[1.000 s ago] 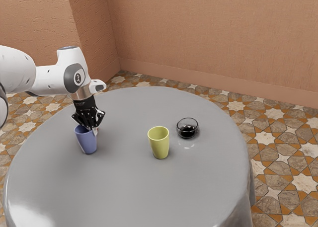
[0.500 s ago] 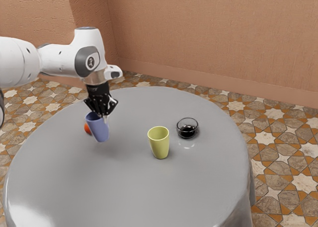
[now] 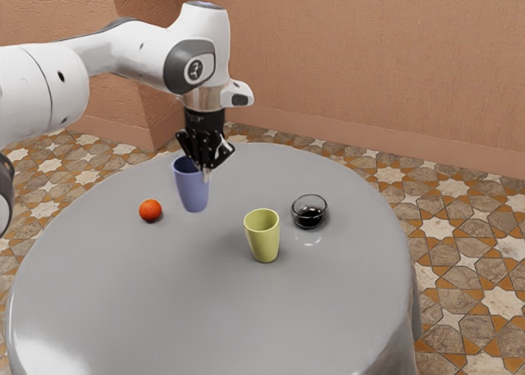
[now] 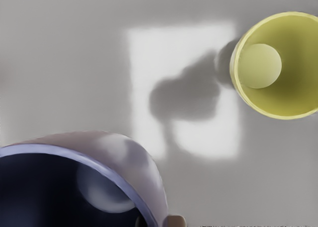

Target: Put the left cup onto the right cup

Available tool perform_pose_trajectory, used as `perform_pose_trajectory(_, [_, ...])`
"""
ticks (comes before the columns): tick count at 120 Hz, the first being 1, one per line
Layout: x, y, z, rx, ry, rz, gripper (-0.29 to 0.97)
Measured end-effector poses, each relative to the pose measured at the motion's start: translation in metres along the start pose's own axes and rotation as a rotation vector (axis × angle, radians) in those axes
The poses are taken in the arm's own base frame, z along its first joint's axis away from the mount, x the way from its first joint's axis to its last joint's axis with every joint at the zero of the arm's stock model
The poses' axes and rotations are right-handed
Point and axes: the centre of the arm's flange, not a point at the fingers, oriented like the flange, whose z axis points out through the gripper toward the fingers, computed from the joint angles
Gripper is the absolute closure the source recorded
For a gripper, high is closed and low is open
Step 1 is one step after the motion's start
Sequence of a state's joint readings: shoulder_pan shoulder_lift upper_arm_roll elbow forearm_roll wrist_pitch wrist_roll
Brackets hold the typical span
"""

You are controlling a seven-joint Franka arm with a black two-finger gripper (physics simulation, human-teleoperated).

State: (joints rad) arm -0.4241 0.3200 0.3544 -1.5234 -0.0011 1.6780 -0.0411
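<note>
Exterior view: gripper (image 3: 203, 166) nearly closed, fingers pinching rim wall of blue cup (image 3: 192, 188). Blue cup upright, held clear of grey table (image 3: 205, 309), toward exterior view's left of yellow cup (image 3: 262, 235), apart from it. Orange ball (image 3: 149, 210) farther left of yellow cup. Dark bowl (image 3: 310, 211) near yellow cup, on its right.

Wrist view: blue cup (image 4: 74, 177) blurred, just under hand. Yellow cup (image 4: 278, 63) upright on table (image 4: 74, 63), apart from blue cup.

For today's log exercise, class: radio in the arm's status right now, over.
Gripper shut on blue cup, held above the table. Yellow cup upright, toward the exterior view's right. Orange ball and dark bowl clear of the path.
</note>
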Motion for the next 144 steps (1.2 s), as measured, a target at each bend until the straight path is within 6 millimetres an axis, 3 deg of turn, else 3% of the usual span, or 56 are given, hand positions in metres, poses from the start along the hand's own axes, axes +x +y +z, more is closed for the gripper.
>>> perform_pose_trajectory(27, [-0.004,0.056,-0.043,0.04,0.054,0.067,0.79])
perform_pose_trajectory(50, [0.009,0.087,-0.05,0.072,0.076,0.088,0.79])
perform_pose_trajectory(99, [0.028,0.136,-0.023,0.074,0.051,0.125,0.79])
perform_pose_trajectory(130, [0.037,0.138,-0.014,0.068,0.06,0.118,0.79])
perform_pose_trajectory(144, [0.045,0.136,0.001,0.065,0.048,0.112,0.79])
